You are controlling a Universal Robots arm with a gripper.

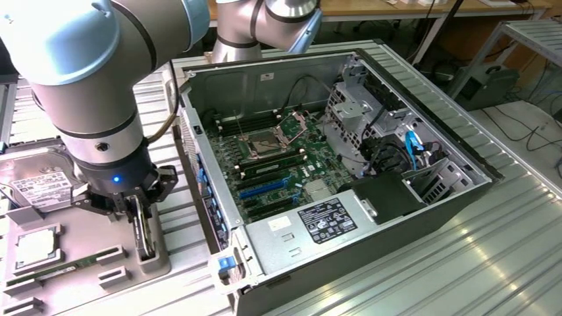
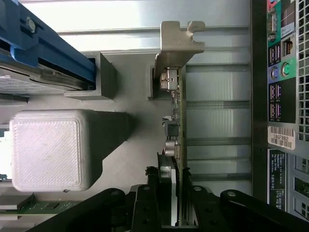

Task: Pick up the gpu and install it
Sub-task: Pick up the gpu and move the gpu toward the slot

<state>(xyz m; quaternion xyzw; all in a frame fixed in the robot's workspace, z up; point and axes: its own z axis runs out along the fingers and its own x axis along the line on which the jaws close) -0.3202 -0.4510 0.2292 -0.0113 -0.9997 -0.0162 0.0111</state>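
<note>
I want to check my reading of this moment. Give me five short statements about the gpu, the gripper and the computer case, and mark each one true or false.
1. The gpu stands on edge in a holder of the gray tray. True.
2. The gripper clasps the gpu with its jaws, one on each side. True.
3. The gpu sits in a motherboard slot. False: it is outside the computer case, on the tray.
4. The computer case is closed. False: its side is open and the motherboard shows.
5. A green RAM stick lies on the tray. True.
</note>
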